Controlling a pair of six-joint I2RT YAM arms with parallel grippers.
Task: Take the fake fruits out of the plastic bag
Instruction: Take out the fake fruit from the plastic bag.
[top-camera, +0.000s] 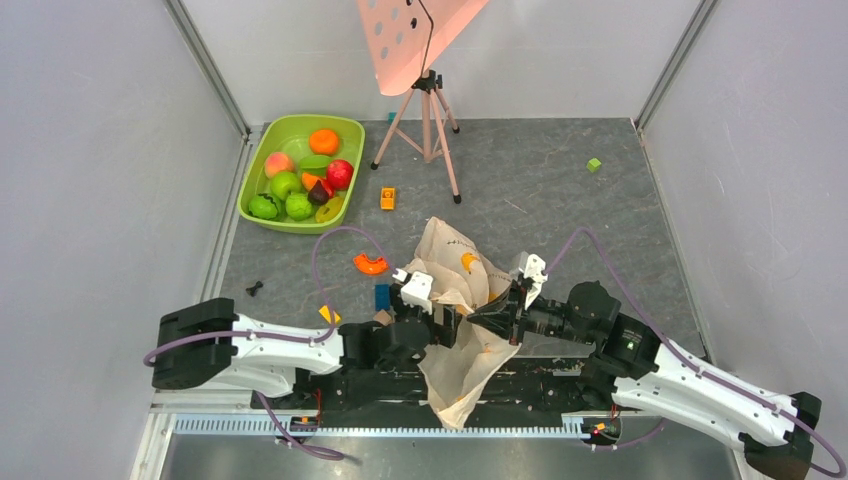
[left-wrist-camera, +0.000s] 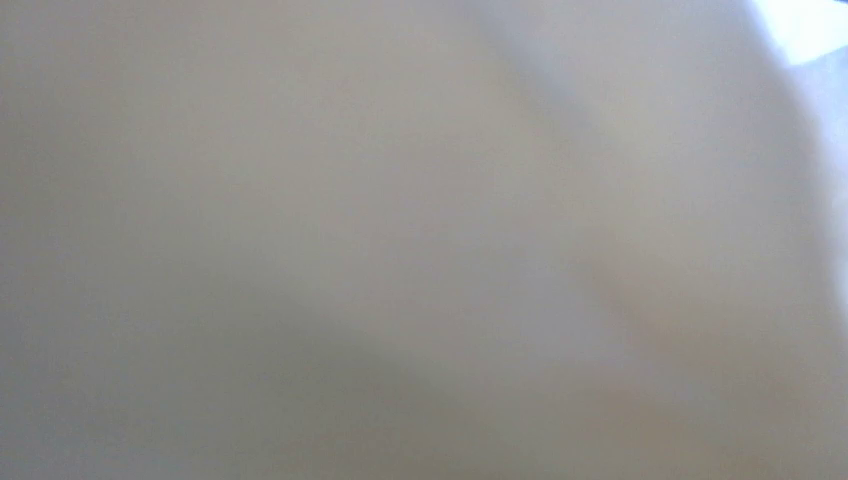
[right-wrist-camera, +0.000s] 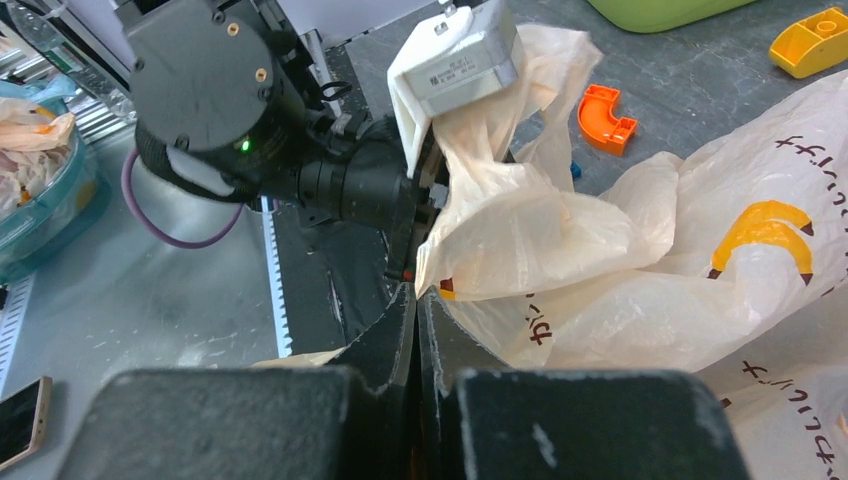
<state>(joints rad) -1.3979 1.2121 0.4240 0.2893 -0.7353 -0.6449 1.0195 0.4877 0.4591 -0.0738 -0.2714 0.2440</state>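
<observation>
Draping over left hand (right-wrist-camera: 421, 222): plastic bag (right-wrist-camera: 600, 265)

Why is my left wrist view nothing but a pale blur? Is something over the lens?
Observer: Probably the plastic bag. The right wrist view shows it bunched around the left gripper.
Operator: Is that gripper closed on it?
Observer: I cannot tell, because the film hides its fingers. The right gripper has its fingers pressed together at a fold of the bag.
Operator: Where are the fruits?
Observer: From above, the fake fruits lie in the lime-green tub at the table's far left, well away from both grippers.
</observation>
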